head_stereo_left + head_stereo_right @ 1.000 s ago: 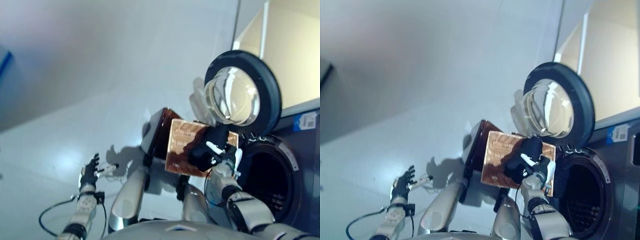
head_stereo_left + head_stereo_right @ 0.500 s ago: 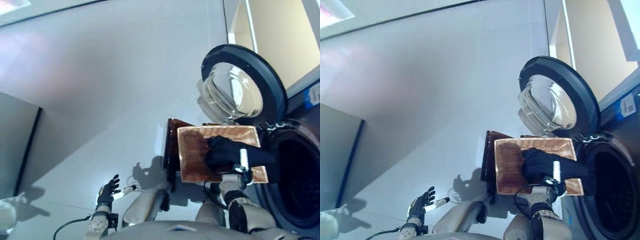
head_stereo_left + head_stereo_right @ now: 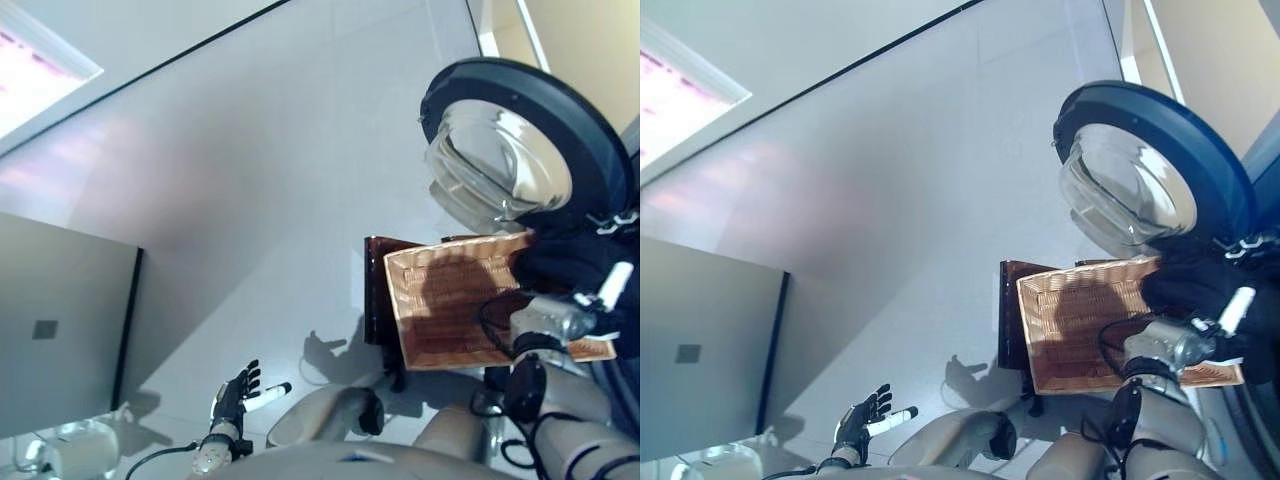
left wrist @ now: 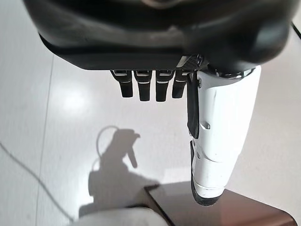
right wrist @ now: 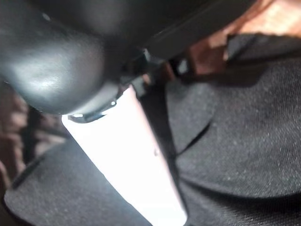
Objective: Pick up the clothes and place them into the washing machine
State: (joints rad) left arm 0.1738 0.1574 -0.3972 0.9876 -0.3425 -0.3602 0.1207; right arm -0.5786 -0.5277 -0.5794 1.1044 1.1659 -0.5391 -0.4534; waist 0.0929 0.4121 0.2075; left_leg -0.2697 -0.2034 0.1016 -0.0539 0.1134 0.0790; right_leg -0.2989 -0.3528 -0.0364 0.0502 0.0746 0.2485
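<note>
Hanging over the rim of the woven wicker basket [image 3: 455, 305], the black cloth garment [image 3: 565, 265] lies at the basket's edge nearest the washing machine, under the right robot hand [image 3: 600, 295]. In the right wrist view the white-covered thumb [image 5: 129, 155] lies flat against the dark fabric [image 5: 240, 136]; the fingers are out of sight behind the cloth, and that robot hand grips the garment. The basket stands tilted on a dark brown wooden stool [image 3: 378, 295], its open side turned toward the camera.

The round dark-rimmed washing machine door [image 3: 1145, 165] with its clear glass bowl stands swung open just above the basket's upper edge, close to the garment. Only a dark sliver of the washing machine body [image 3: 1262, 160] shows at the right edge of the eye views, and its drum opening cannot be made out.

The left robot hand [image 3: 240, 388] hangs low over the pale grey floor [image 3: 260, 180], well apart from the basket, released, with fingers [image 4: 148, 84] straight and thumb extended, holding nothing. The floor to the left of the stool lies open up to a grey cabinet panel [image 3: 60, 335] bearing a small dark square mark [image 3: 44, 329]. No writing can be read anywhere.
</note>
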